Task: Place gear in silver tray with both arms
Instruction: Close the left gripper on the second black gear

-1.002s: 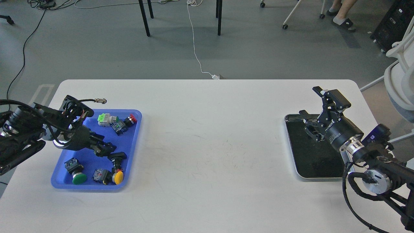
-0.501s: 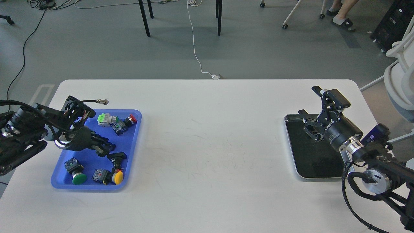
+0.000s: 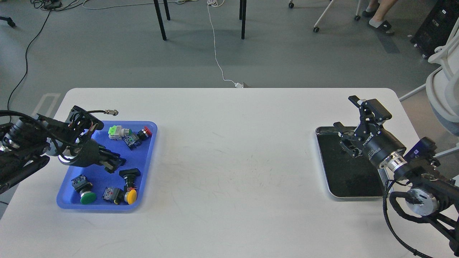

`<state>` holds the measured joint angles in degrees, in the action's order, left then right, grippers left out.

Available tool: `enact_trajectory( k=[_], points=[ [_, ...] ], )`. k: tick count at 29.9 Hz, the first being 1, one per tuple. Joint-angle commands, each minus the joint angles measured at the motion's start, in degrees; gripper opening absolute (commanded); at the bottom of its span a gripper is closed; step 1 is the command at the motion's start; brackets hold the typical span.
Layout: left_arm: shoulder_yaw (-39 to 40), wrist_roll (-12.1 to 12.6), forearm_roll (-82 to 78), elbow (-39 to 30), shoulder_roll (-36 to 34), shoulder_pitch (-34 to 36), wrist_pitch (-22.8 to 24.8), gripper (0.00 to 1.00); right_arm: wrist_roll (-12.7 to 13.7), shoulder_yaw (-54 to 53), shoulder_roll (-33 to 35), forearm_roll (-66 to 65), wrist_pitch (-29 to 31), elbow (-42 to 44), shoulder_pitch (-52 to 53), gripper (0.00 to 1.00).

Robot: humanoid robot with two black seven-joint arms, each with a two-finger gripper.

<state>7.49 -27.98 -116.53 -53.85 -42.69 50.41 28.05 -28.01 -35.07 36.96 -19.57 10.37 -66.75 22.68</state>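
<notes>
The gear is several push-button switch parts lying in a blue plastic tray (image 3: 150,150) at the left: a green-capped one (image 3: 88,197), a yellow-capped one (image 3: 131,196), a black one (image 3: 129,173), a red one (image 3: 146,132) and a green-and-white block (image 3: 114,131). My left gripper (image 3: 118,162) hovers low over the tray's middle, slightly open and empty, just up-left of the black part. The silver tray (image 3: 344,179) lies at the right with a bare dark floor. My right gripper (image 3: 345,111) is wide open and empty above its far end.
A loose cable with a metal plug (image 3: 114,112) sticks out of my left wrist above the blue tray. A white chair (image 3: 443,89) stands past the table's right edge. Table legs and cords are on the floor beyond.
My left gripper has closed to a small gap. My right gripper has not moved. The parts have not moved.
</notes>
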Motion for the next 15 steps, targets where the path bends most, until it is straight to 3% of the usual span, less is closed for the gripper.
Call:
enact_trajectory(
  k=[1, 9, 15],
  points=[
    [0.2, 0.0, 0.1, -3.9, -3.8, 0.9, -0.1, 0.18, 0.0, 0.0, 0.0, 0.0, 0.0, 0.0, 0.0, 0.96],
    [1.9, 0.0, 1.4, -18.2, -13.0, 3.6, -0.1, 0.18, 0.0, -0.1, 0.1, 0.0, -0.2, -0.4, 0.1, 0.96],
    [4.8, 0.0, 2.5, -26.7, -12.3, 5.6, -0.1, 0.18, 0.0, -0.4, -0.2, 0.0, -0.3, -0.4, 0.2, 0.96]
  ],
)
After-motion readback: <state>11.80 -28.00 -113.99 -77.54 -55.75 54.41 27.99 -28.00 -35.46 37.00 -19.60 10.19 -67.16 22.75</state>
